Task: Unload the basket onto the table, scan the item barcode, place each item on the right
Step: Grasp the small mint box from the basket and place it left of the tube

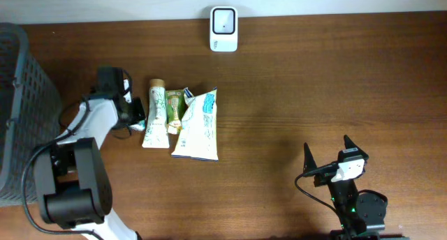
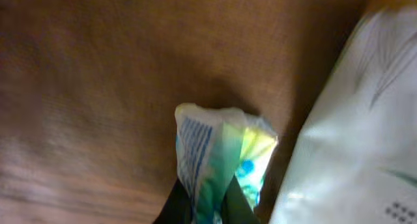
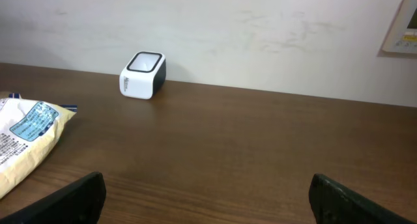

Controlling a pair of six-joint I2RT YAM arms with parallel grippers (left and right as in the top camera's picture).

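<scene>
**Small sachet being pinched by the left gripper, scanner well apart**

A small blue, green and yellow sachet (image 2: 218, 152) is being clamped at one end by the tightly closed left gripper (image 2: 207, 210), low over the wooden table (image 1: 314, 79). Whether the sachet is touching the table cannot be told. Just beside it a white tube (image 1: 155, 114) is lying, with a small green packet (image 1: 174, 106) and a larger pale pouch (image 1: 198, 126) pressed against one another beyond it. The white barcode scanner (image 1: 223, 29) is standing well apart, at the table's far edge. A grey mesh basket (image 1: 21, 93) is sitting at the left edge. The right gripper (image 1: 335, 160) is being held spread wide, grasping nothing, at the near right, and is facing the scanner.
</scene>
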